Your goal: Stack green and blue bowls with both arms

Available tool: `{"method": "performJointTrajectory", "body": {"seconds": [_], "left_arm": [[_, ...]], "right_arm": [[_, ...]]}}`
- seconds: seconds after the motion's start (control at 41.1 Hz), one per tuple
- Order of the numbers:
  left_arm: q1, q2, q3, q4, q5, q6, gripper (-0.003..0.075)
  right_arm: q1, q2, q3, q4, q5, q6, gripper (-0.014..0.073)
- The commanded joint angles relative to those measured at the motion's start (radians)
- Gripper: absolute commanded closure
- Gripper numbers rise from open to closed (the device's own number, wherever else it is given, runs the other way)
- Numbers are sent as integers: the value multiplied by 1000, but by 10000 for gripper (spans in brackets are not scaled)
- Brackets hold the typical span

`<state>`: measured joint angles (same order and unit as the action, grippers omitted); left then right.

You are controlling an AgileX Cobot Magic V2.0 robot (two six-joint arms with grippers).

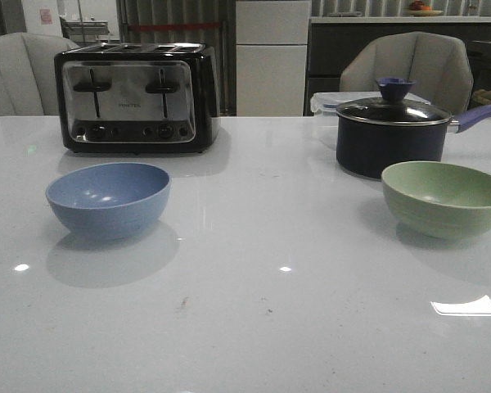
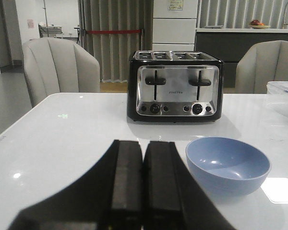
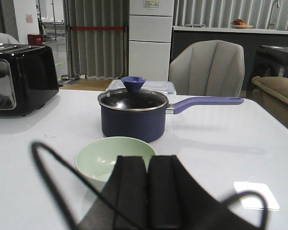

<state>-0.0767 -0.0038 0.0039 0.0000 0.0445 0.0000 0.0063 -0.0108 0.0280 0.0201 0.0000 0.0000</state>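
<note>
white glossy table (image 1: 254,327), nothing stacked yet: the blue bowl (image 1: 108,199) is seen in front of the toaster (image 1: 137,97), the green bowl (image 1: 445,197) well apart, just before the saucepan (image 1: 391,135). left gripper (image 2: 143,191) and right gripper (image 3: 147,191) are clenched, empty. opening and reaching are judged next.

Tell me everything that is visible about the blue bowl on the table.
The blue bowl is round, dusty blue, with a matte, plastic-like surface and a plain smooth rim. It stands upright and empty on the white table, on the robot's left side, in front of the toaster and apart from it. Nothing touches it except the table. The left hand is shut and is well back from the bowl, without contact. Soft light spots show inside the bowl.
</note>
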Motion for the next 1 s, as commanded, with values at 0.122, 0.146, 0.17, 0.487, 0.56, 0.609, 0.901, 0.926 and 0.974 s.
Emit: {"method": "performJointTrajectory", "body": {"seconds": [0.122, 0.146, 0.17, 0.487, 0.56, 0.609, 0.901, 0.926, 0.974], "left_arm": [[-7, -19, 2, 0, -129, -10, 627], [-7, -19, -3, 0, -136, -10, 627], [-7, -19, -7, 0, -138, -10, 627], [-7, 23, -328, -9, 14, -10, 627], [-7, 74, -425, -9, 113, -10, 627], [-7, 113, -492, -9, 173, -10, 627], [-7, 351, -753, -11, 461, -10, 627], [-7, 363, -754, -11, 476, -10, 627], [-7, 387, -754, -11, 502, -10, 627]], "right_arm": [[-2, -19, -5, 3, -122, -13, 567], [-2, -19, -7, 5, -124, -13, 567], [-2, -19, -14, 5, -120, -11, 567], [-1, -11, -304, 5, 119, -8, 567], [-1, 13, -393, 5, 181, -8, 567], [-1, 40, -450, 5, 226, -8, 567], [-1, 295, -707, 5, 522, -8, 567], [-1, 323, -711, 5, 536, -8, 567], [-1, 358, -711, 5, 553, -8, 567]]}}
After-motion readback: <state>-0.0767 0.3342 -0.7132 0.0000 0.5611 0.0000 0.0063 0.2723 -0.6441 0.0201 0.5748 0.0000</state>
